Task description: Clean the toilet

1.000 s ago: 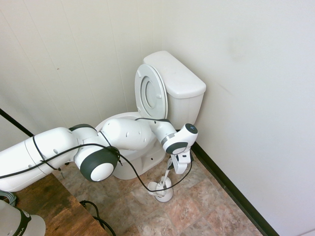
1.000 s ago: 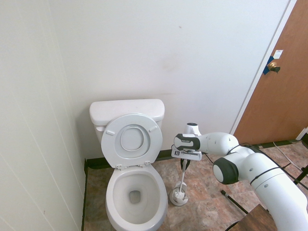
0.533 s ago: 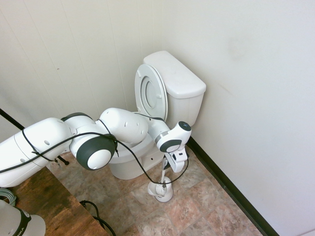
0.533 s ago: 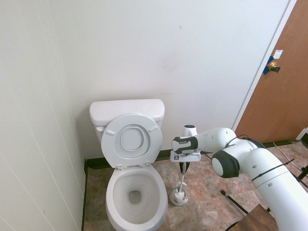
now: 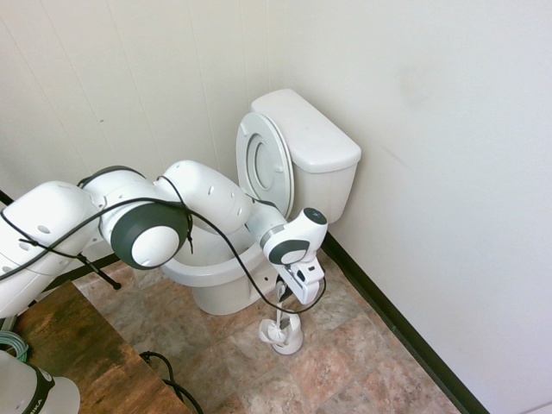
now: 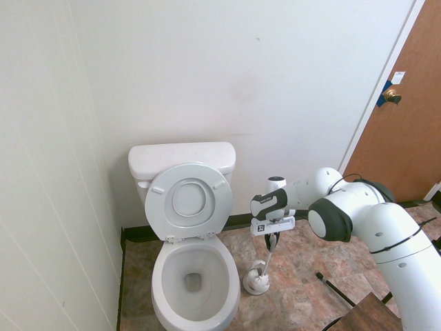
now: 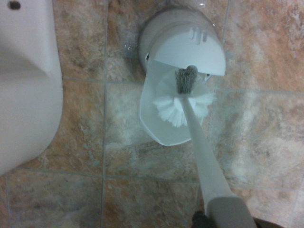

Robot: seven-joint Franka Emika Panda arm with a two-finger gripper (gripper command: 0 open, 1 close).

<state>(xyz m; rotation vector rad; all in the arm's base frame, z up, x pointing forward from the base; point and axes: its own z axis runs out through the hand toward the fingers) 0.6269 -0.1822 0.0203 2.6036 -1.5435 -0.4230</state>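
While the toilet (image 6: 191,276) stands against the back wall with seat and lid raised and the bowl open upward, the brush holder (image 6: 256,281) sits on the floor tiles just beside its base. Brush (image 7: 183,107): bristle head at the holder's mouth, handle slanting up into the hand (image 6: 271,234), which is clenched on it. From the door-side view the bowl lies to the left of the hand, slightly lower; next move, I judge, is lift clear, then swing across.
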